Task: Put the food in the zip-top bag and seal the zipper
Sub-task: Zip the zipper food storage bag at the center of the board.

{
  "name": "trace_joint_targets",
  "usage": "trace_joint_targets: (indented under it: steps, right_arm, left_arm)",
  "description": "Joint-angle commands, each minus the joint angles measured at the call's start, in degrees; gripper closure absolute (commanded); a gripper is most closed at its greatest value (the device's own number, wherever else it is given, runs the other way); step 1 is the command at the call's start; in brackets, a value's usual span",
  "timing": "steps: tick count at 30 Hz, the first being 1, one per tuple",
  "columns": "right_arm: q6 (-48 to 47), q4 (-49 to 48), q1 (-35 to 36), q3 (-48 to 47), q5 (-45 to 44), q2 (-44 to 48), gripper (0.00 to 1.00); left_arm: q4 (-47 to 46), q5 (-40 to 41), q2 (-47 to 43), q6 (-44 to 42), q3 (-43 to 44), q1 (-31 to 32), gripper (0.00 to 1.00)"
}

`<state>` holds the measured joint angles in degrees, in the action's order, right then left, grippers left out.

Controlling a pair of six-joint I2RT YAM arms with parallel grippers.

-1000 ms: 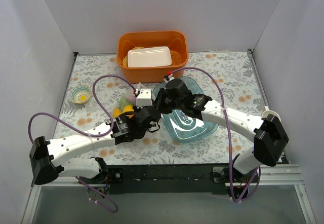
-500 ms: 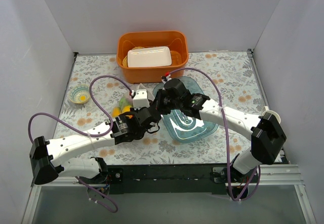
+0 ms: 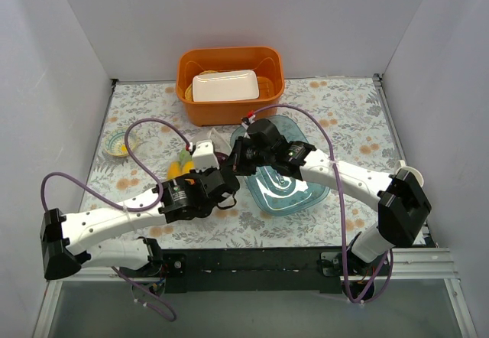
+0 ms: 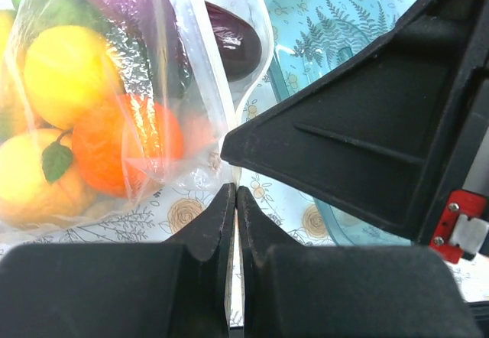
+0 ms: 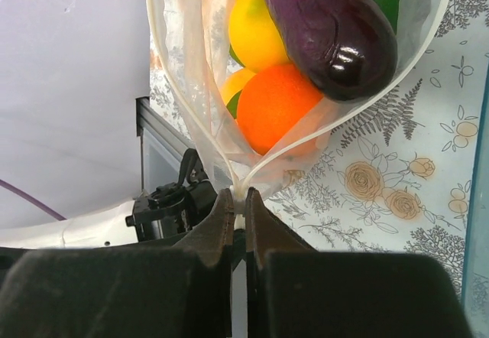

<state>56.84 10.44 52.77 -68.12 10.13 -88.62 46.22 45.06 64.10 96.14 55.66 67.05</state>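
Observation:
The clear zip-top bag (image 3: 191, 160) lies left of centre holding the food: an orange citrus (image 5: 279, 108), a yellow citrus (image 4: 65, 74), a purple eggplant (image 5: 328, 32) and green pieces. My right gripper (image 5: 238, 194) is shut on the whitish zipper (image 5: 191, 131) at one end of the mouth. From that pinch the two strips spread apart in a V. My left gripper (image 4: 235, 189) is shut just beside it, with the bag's crinkled corner at its tips. I cannot tell whether any film is pinched. In the top view both grippers (image 3: 229, 177) (image 3: 238, 162) meet at the bag's right edge.
A clear blue tray (image 3: 286, 181) lies right of the bag, under the right arm. An orange bin (image 3: 229, 108) holding a white tray (image 3: 223, 86) stands at the back. A small bowl (image 3: 120, 144) sits at the far left.
My left arm has drawn back toward the near left, its wrist moving away from the bin. The right gripper has kept its pinch and barely moved.

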Motion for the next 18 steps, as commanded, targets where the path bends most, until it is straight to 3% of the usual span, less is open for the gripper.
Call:
trace_joint_targets:
  steps: [1, 10, 18]
  right_arm:
    - [2.57, -6.65, -1.27, 0.86, -3.45, 2.31, 0.99]
    - [10.13, -15.61, -1.18, 8.35, -5.65, 5.21, 0.99]
    - [12.15, -16.67, -1.27, 8.88, -6.00, 4.86, 0.99]
  left_arm:
    - [7.48, -0.49, -3.45, 3.09, 1.03, 1.07, 1.00]
    - [10.21, -2.16, -6.61, 5.11, 0.94, 1.51, 1.00]
    - [11.88, -3.22, -7.84, 6.34, 0.07, 1.60, 1.00]
